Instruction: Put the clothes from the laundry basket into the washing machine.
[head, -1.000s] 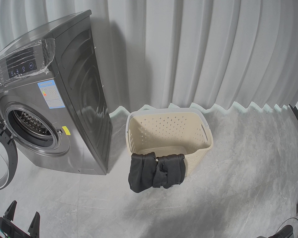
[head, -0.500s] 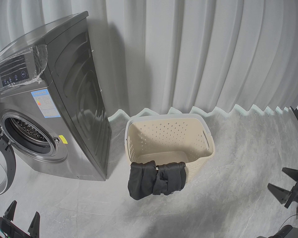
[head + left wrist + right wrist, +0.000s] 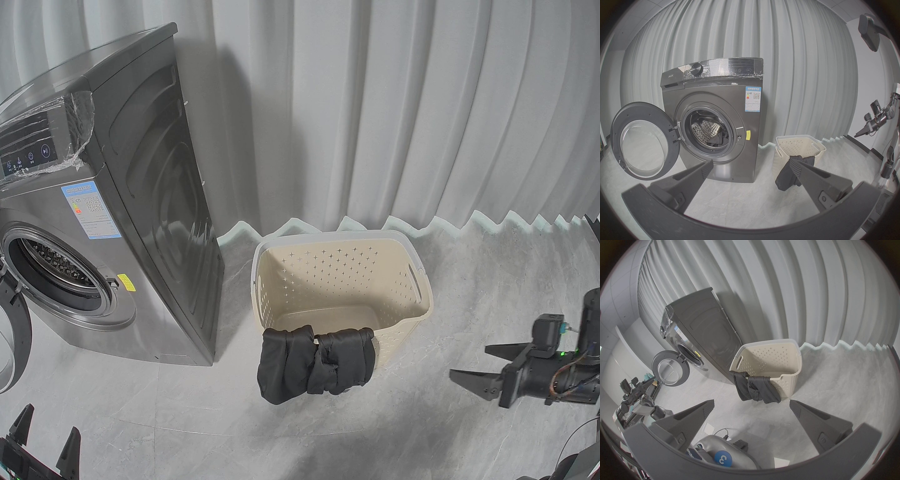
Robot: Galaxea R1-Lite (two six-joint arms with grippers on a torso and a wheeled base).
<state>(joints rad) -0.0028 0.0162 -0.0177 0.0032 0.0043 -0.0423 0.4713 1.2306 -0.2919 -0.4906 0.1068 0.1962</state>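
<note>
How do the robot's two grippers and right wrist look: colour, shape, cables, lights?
The left gripper and the right gripper are both dark grey, each with two pointed, wedge-shaped fingers. The right wrist is a black cylinder carrying a small green light and thin cables.

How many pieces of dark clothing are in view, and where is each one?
2. One black garment hangs over the near rim of the basket. Another dark piece lies in the washing machine drum. The hanging bundle may be more than one piece.
</note>
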